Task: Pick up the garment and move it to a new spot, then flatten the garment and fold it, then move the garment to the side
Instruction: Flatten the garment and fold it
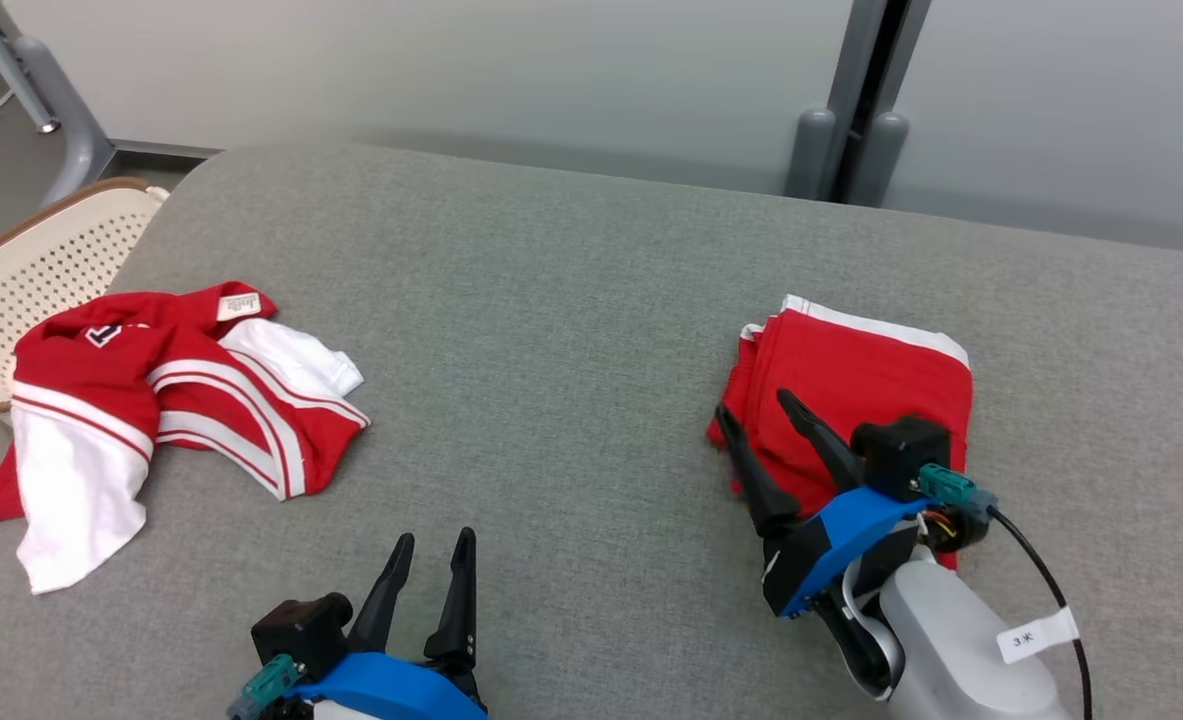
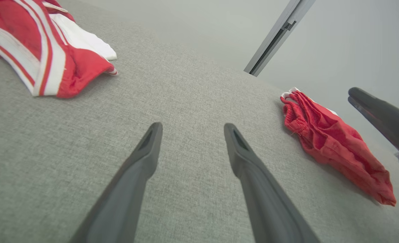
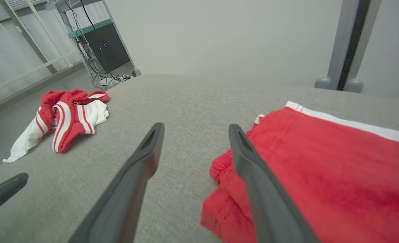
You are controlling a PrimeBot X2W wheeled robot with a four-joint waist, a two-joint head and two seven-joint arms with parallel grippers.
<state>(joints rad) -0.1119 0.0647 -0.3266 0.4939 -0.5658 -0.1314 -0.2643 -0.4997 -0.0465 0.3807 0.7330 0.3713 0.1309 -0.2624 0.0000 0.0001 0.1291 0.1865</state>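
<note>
Grey woven fabric covers the padded top (image 1: 571, 330), and the folded red garment (image 1: 851, 390), white-striped along its far edge, lies right of the top's centre. A white label (image 1: 1038, 635) on the right forearm (image 1: 951, 650) carries a few dark characters, too small to read for certain. The white tag (image 1: 239, 305) on the crumpled red-and-white jersey (image 1: 151, 400) at the left edge has writing I cannot make out, and beside it a dark patch (image 1: 103, 335) shows part of a white character. The right gripper (image 1: 752, 403) reaches forward and leftward over the near left corner of the folded garment. Its fingers are spread wide and grip nothing, one above the red cloth, the other above bare grey beside it. The left gripper (image 1: 436, 540) sits low by the near edge, pointing away, fingers parted and holding nothing. Past the left edge stands a white perforated basket (image 1: 41, 260) with a brown rim. The jersey overlaps it, and I cannot tell what it holds.
</note>
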